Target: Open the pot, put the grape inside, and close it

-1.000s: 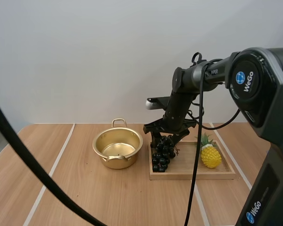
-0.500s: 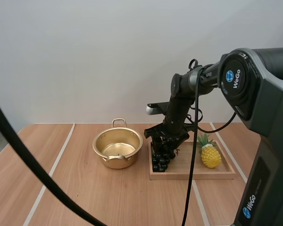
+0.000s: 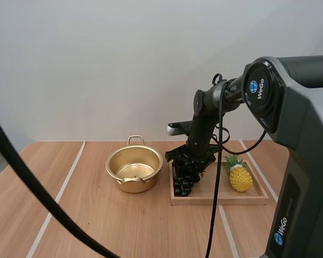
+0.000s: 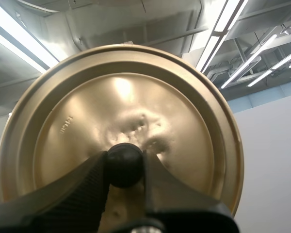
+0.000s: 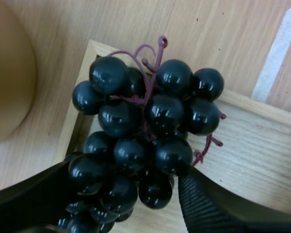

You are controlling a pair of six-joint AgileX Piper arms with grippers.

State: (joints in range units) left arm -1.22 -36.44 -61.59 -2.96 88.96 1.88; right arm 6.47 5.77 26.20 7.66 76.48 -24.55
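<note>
grapes (image 5: 140, 141) lie at the corner of the wooden tray (image 3: 231, 194) nearest the open pot (image 3: 134, 185), with the right end effector (image 5: 128, 187) spread wide on either side of the bunch, not closed on it; a pinch on loose outer berries could let the cluster slip or snag the tray edge. left end effector (image 4: 125, 167) is clamped on the knob (image 4: 123, 164) of the lid (image 4: 174, 111); so narrow a hold could let the lid tilt

Found the pot (image 3: 134, 169) uncovered, mouth free from above; saw the lid (image 4: 136, 107) pinched by its knob in the left tool (image 4: 125, 162). Saw bare desk (image 3: 97, 204) left of and before the pot. Noted a narrow gap between pot and tray (image 3: 242, 198). Met the right tool (image 3: 189, 163) low over the grapes (image 3: 184, 180), fingers astride them. Saw bare tray floor between grapes and pineapple (image 3: 240, 177).
</note>
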